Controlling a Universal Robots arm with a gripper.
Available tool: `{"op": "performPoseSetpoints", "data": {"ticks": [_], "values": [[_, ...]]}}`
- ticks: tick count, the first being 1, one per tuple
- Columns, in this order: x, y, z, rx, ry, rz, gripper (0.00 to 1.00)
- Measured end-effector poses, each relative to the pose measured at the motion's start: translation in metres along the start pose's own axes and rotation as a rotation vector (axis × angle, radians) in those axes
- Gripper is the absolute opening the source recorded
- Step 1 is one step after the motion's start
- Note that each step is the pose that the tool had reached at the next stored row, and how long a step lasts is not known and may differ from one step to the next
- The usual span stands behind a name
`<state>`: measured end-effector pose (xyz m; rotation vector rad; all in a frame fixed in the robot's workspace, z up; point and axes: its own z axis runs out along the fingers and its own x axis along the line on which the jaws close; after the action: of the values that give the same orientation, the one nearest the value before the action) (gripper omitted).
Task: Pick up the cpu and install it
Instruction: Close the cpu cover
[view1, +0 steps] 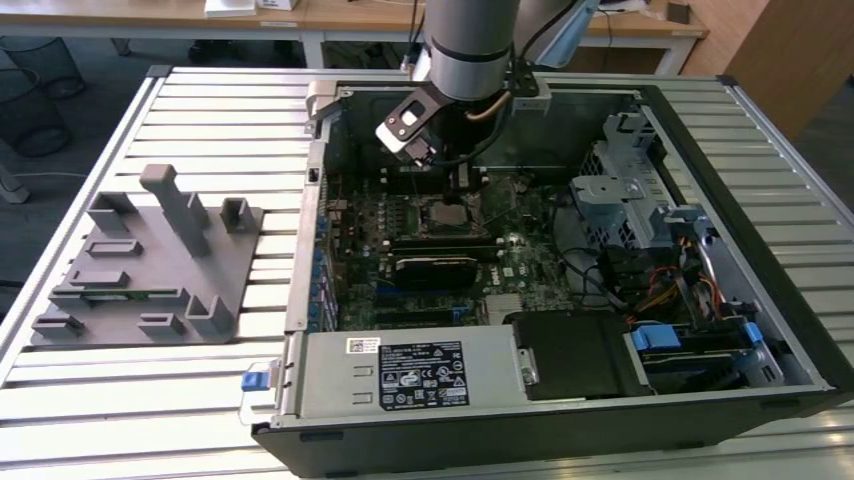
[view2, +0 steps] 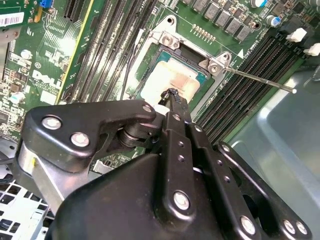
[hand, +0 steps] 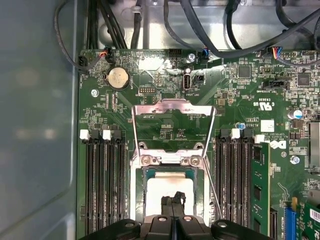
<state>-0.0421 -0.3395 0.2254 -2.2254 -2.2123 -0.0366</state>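
One arm, one hand: the arm hung inside the open computer case, its hand low over the motherboard.
Hand state: the fingertips were drawn together in both wrist views, with nothing clamped between them.
Cpu: the cpu lay flat in the socket, pale top upward, directly beneath the closed fingertips.
Contact: whether the tips pressed on the chip or hung just above it I could not tell; they looked very close.
Load plate: the metal load plate stood swung up and open beyond the cpu, not folded over it.
Lever: the thin lever stuck out free to one side of the socket, unlatched.
Neighbours: memory slots flanked the socket on both sides, just beside it.
Holder block: the grey holder block sat on the slatted surface at the exterior view's left, well apart from the hand.
Standing of the work: by my reading the chip was seated but not secured, since plate and lever were both open.
Risk, pressure: a push from the closed tips on a chip sitting slightly askew could bend the socket contacts beneath it.
Risk, dragging: any sideways slide of the tips could nudge the loose cpu off its seat.
Risk, snagging: the hand was near the raised plate and the lever, and either could catch it.
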Motion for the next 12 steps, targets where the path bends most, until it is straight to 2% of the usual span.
{"op": "performPoseSetpoints", "data": {"ticks": [6,12], "values": [[0.0001,0.0000,-0.0030,0.0000,0.0055,0.000,0.11],[0.0001,0.0000,-0.0057,0.0000,0.0056,0.000,0.11]]}}
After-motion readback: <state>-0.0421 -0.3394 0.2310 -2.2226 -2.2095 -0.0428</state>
